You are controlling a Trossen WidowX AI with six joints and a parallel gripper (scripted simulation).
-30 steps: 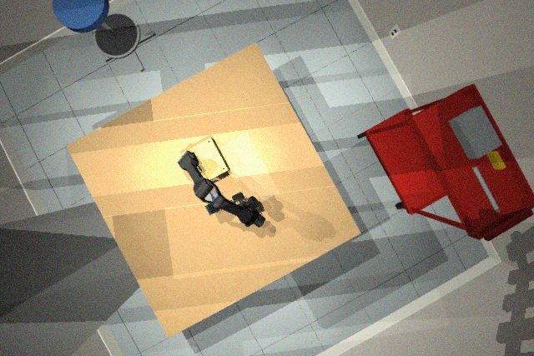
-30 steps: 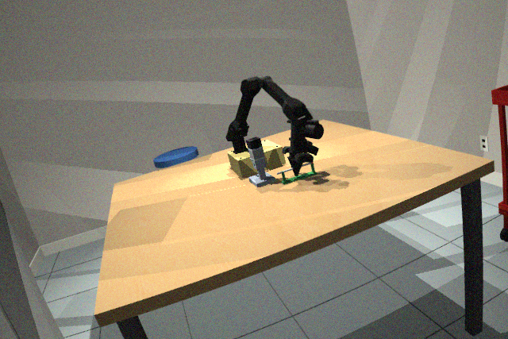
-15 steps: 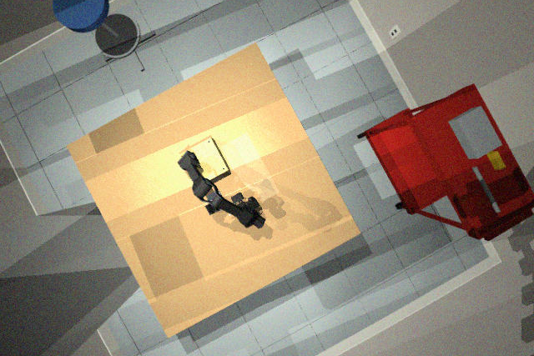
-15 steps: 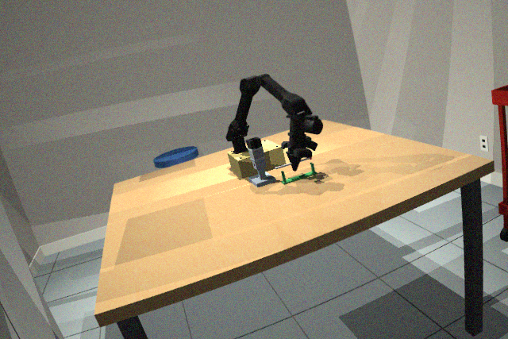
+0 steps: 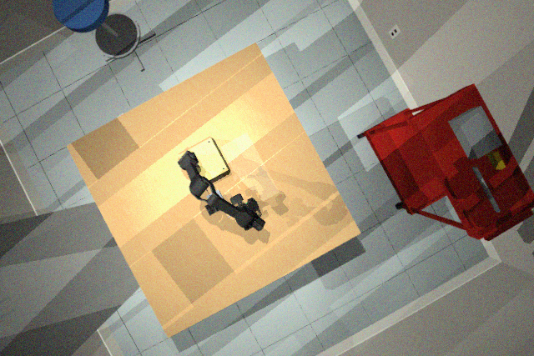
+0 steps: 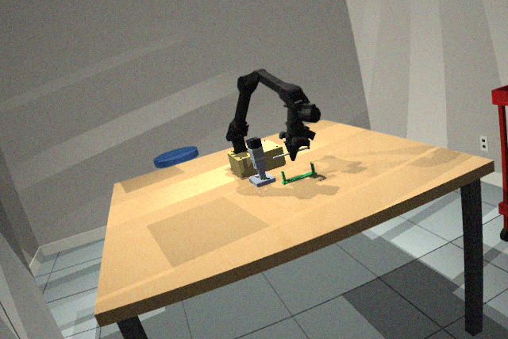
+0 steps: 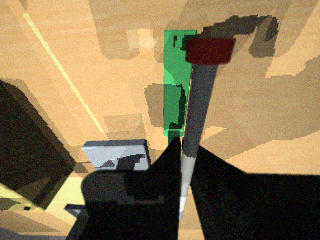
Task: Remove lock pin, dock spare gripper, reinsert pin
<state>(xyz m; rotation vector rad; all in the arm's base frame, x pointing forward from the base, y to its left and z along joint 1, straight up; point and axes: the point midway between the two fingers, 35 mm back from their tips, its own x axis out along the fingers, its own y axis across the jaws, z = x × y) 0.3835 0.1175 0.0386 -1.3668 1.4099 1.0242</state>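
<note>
The lock pin (image 6: pixel 282 155) (image 7: pixel 201 100) runs between the fingertips of your end effector (image 5: pixel 249 206) (image 6: pixel 293 159) (image 7: pixel 180 141), whose fingers are drawn together and, by all appearances, clamped on its shaft. Its red head projects on one side of the grip; its plain end projects on the other, towards the mount. Directly below the end effector, and apart from the pin, is the green cradle (image 6: pixel 299 178) (image 7: pixel 175 65), its two end posts upright. Beside the end effector, on the plain-end side, stands the mount, its pale base plate (image 6: pixel 262 180) (image 7: pixel 117 150) on the tabletop (image 5: pixel 172 223) (image 6: pixel 286 229) (image 7: pixel 125 30). The black-topped upright (image 6: pixel 257 156) above that plate is probably the spare gripper, already docked; the socket holes are too small to make out. Farther out is the yellow base block (image 5: pixel 209 157) (image 6: pixel 242 169) (image 7: pixel 35 145).

The step in hand appears to be carrying the pin to the socket for locking. Should the slim shaft pivot in your narrow grip, its plain end may miss the hole and catch the rim. Should you approach too low or off line, the pin could knock the upright askew and spoil the alignment of socket and spigot; forcing it then could make the shaft slip.
</note>
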